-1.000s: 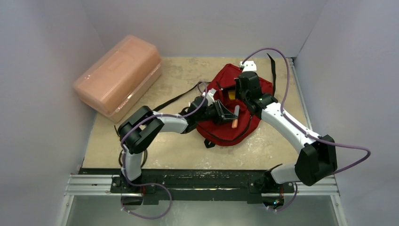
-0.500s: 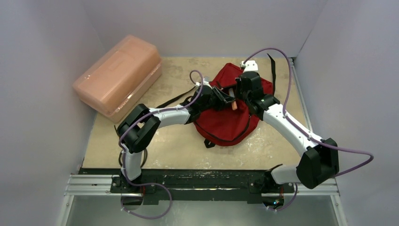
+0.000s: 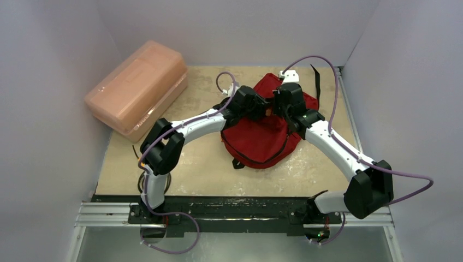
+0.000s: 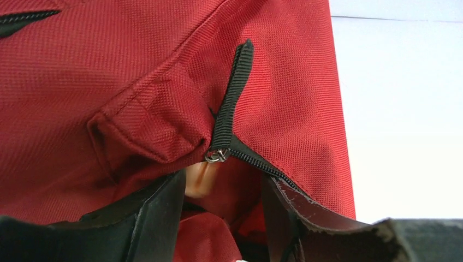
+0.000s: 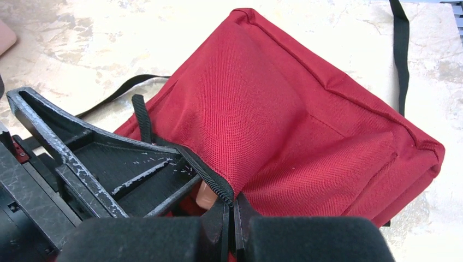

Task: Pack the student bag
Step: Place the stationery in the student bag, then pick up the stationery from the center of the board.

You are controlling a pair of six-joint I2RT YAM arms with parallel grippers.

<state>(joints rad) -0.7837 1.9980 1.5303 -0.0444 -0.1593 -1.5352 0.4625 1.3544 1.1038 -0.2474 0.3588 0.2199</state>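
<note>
Clearance around the student bag (image 3: 262,139). Its mouth is crowded. The left pincer (image 4: 221,188), jaws apart, enters from the left. The right pincer (image 5: 230,218), closed on the zipper edge, meets it from the right, and the two heads stand just beside each other over the opening. A peach-coloured item (image 4: 197,180) sits inside the opening. Bare worktop (image 3: 202,172) lies open on the near side of the bag and between the bag and the pink box (image 3: 136,90), which fills the far-left corner. A black strap (image 5: 117,91) trails across the worktop left of the bag. Walls (image 3: 54,82) close three sides, and purple cables (image 3: 316,59) arch overhead.
</note>
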